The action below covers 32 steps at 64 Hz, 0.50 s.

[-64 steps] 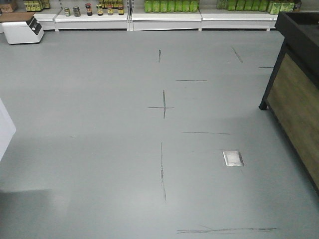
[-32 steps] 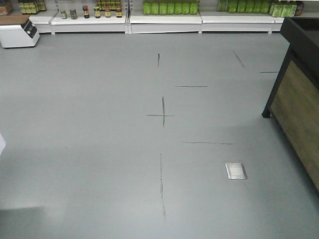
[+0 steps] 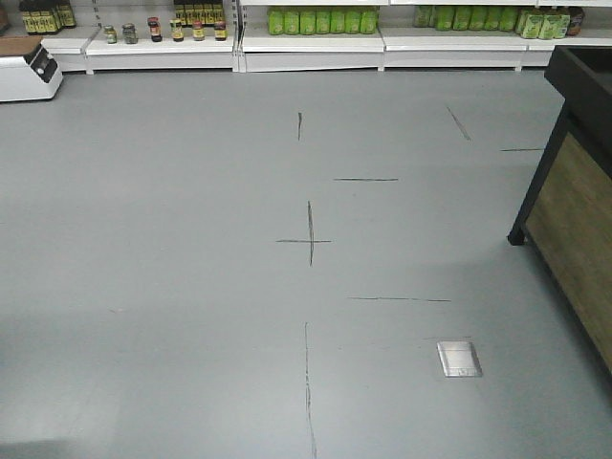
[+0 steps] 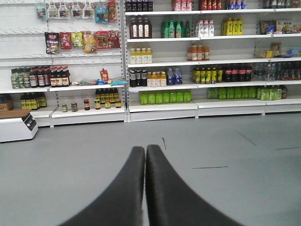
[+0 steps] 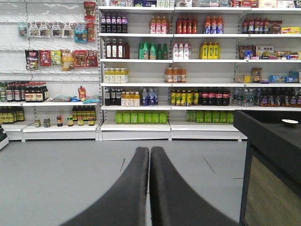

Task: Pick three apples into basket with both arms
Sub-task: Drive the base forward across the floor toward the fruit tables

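- Since 1 s ago the front view has gone forward. The cross mark [image 3: 310, 239] and the floor plate [image 3: 459, 359] have slid lower in the picture, and the leg of the counter [image 3: 574, 210] has gone down and outward. I judge that the base is rolling toward the shelves.
- The left gripper [image 4: 145, 153] shows 2 curved, matte black fingers [image 4: 134, 183]. They are pressed together along their inner edges, and nothing is between them.
- The right gripper [image 5: 149, 154] is the same: 2 smooth dark fingers together, with only a thin line between them, and empty.
- None of the 3 apples and no basket appear in any view, so I cannot tell where they are. By my judgement the task is at its start: 0 apples are shown as picked, and finding, grasping and placing all 3 is left.
- The floor [image 3: 172, 287] is smooth grey with a soft shine and carries thin dark scratch lines. The floor plate is a small square of brushed metal and lies flush in it.
- The counter stands at the right. It has a black frame and a dark top, and its side panel has a wood grain.
- Farthest are the white shelves [image 4: 160, 107], long flat boards on a pale wall. Green bottles [image 3: 320, 21] stand in a row on the lowest board, small jars [image 3: 153, 31] are to their left, and a boxy white machine [image 3: 27, 76] sits at the left end.
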Available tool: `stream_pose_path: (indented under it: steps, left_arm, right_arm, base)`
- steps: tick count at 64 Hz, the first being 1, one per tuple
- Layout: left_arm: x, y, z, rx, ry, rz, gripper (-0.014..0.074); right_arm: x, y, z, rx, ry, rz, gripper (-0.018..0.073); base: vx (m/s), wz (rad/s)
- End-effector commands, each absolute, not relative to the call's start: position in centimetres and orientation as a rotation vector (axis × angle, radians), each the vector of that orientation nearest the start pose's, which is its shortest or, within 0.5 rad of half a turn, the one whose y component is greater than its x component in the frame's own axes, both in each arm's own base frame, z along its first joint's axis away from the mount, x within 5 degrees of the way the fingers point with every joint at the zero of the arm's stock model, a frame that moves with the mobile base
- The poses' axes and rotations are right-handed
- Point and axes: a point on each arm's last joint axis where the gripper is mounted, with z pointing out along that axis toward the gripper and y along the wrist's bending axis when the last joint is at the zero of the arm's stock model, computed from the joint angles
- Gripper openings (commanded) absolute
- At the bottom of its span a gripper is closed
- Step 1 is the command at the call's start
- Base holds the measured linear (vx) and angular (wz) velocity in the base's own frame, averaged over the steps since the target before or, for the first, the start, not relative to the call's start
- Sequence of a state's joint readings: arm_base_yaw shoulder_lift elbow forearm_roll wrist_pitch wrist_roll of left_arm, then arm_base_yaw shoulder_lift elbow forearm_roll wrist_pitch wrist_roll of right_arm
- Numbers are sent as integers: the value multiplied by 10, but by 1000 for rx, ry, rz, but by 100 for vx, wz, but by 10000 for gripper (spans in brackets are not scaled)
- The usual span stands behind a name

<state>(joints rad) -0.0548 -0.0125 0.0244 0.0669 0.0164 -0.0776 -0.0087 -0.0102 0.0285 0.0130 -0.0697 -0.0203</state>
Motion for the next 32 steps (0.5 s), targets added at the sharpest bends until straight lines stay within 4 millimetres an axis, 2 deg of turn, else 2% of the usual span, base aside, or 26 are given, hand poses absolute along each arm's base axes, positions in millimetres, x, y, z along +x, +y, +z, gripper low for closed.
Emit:
stream_pose_path:
  steps: [1,32]
  left_arm:
    - [56,-3,204,24,1447,-69,-6]
    - [56,-3,204,24,1447,-69,-6]
  right_arm:
    - [55,-1,213,-5,1364,-23,-9]
    - [55,-1,213,-5,1364,-23,-9]
  base:
    - [22,3]
    - [18,5]
